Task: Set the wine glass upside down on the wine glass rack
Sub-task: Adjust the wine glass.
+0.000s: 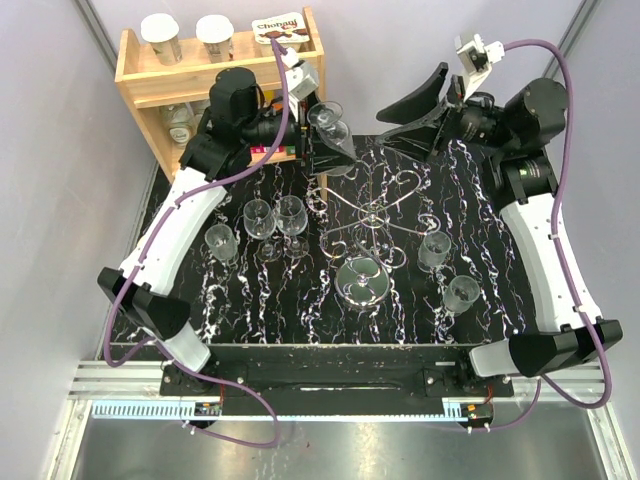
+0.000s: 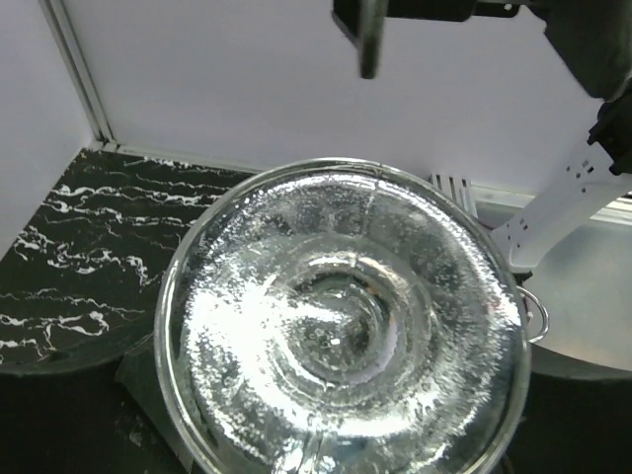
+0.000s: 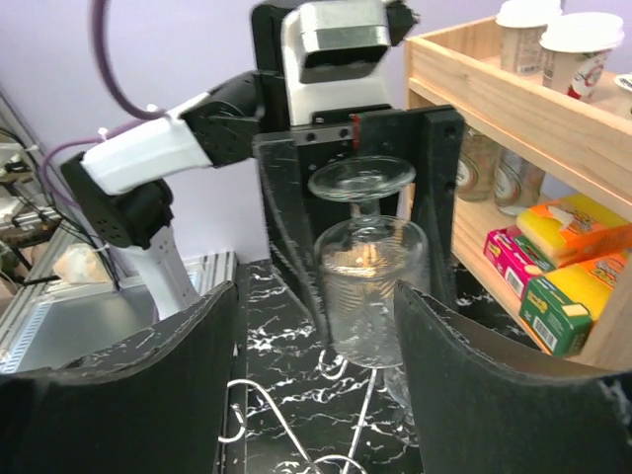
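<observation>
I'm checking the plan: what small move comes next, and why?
Probably ease the left tool toward the wine glass rack: it holds the wine glass foot-up, short of the rack, and the right tool stands open, clear of it.

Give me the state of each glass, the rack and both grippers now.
wine glass: upside down, off the table, in the left gripper
left gripper: shut on the wine glass
right gripper: open, empty
wine glass rack: upright, no glass hung
three glasses left of rack: standing on table
two glasses right of rack: standing
</observation>
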Controlling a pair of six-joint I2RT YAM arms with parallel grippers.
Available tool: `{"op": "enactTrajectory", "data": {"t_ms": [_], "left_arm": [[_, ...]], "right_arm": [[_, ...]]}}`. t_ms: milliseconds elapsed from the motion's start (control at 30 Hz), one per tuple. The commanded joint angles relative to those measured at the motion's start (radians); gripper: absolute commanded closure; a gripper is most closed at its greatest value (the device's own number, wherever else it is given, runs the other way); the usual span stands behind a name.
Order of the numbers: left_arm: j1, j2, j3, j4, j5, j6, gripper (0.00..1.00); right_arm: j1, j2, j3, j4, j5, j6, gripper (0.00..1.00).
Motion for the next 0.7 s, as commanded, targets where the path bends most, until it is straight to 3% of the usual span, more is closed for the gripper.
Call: {"op": "enactTrajectory", "data": {"t_ms": [0, 233, 667], "left_arm": [[-0.027, -0.016, 0.101, -0.104, -0.029, 0.158, 1.00], [-0.081, 0.030, 0.192, -0.209, -0.061, 0.217, 1.00], [-0.106, 0.057, 0.207, -0.250, -0.089, 0.244, 1.00]], "right_arm": [[0.027, 0.040, 0.054, -0.234, 0.059, -0.199, 0.28], [0.083, 0.065, 0.057, -0.346, 0.121, -0.342, 0.27], [0.108, 0.059, 0.081, -0.355, 0.132, -0.351, 0.27]]}}
